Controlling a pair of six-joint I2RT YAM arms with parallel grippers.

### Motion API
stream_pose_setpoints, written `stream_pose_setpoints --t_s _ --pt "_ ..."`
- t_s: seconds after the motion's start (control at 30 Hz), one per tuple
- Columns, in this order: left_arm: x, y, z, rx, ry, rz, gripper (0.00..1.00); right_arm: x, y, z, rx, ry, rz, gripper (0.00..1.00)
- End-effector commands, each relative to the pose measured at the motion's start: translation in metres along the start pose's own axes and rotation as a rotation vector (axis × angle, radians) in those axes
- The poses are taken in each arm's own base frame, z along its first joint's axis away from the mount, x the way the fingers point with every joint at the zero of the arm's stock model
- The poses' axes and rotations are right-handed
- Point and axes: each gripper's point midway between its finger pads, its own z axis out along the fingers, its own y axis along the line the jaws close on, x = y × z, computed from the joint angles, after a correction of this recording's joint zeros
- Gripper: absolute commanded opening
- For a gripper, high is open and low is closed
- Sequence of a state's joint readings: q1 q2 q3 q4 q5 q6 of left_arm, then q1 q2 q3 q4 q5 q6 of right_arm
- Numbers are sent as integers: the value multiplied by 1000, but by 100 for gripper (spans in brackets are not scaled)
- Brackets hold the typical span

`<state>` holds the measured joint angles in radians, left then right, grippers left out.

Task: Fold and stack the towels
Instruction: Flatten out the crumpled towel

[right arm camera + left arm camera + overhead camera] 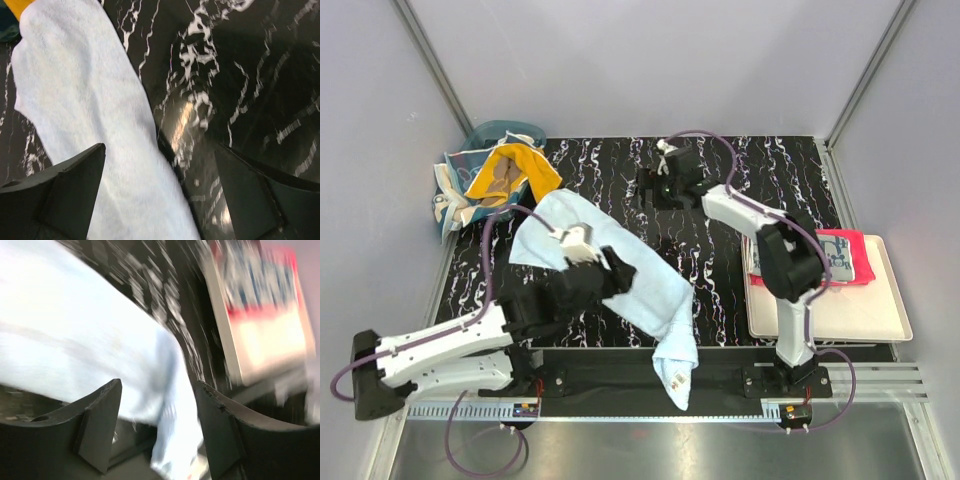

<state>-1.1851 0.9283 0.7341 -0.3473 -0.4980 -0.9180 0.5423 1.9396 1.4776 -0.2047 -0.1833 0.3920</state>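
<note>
The table (720, 250) is glossy black with white marble veins. Across it lies the blue towel (660, 300), a soft, nubby cloth stretched in a long diagonal band from near the basket to the near edge, where one corner hangs over.

At the right the cream tray (850, 320), a shallow rectangle, holds a red towel (860, 243) with a grey patterned towel (835, 258) lying flat on top of it. At the far left the teal basket (485, 135), translucent plastic, holds a crumpled orange towel (510, 170) that spills over its rim; paler cloth is bunched at its near side.

The left gripper (159, 390) hovers over the middle of the blue towel, its dark fingers (100, 425) spread wide with nothing between them; that view is blurred. The right gripper (160, 150) hangs over the far part of the table, to the right of the towel's far end, its fingers (70, 190) likewise wide apart and holding nothing.
</note>
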Motion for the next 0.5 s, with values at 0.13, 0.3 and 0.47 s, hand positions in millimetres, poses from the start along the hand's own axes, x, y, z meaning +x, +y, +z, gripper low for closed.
stream_pose_setpoints --t_s 0.13,0.3,0.47 --pt "-85 133 -11 -533 -389 -333 67 12 25 63 -106 101 -127 96" --pt "-85 174 0 -647 -413 -404 66 40 41 76 -121 156 -173 93" --pt "-91 192 18 -670 -397 -439 66 65 40 82 -109 202 -176 81"
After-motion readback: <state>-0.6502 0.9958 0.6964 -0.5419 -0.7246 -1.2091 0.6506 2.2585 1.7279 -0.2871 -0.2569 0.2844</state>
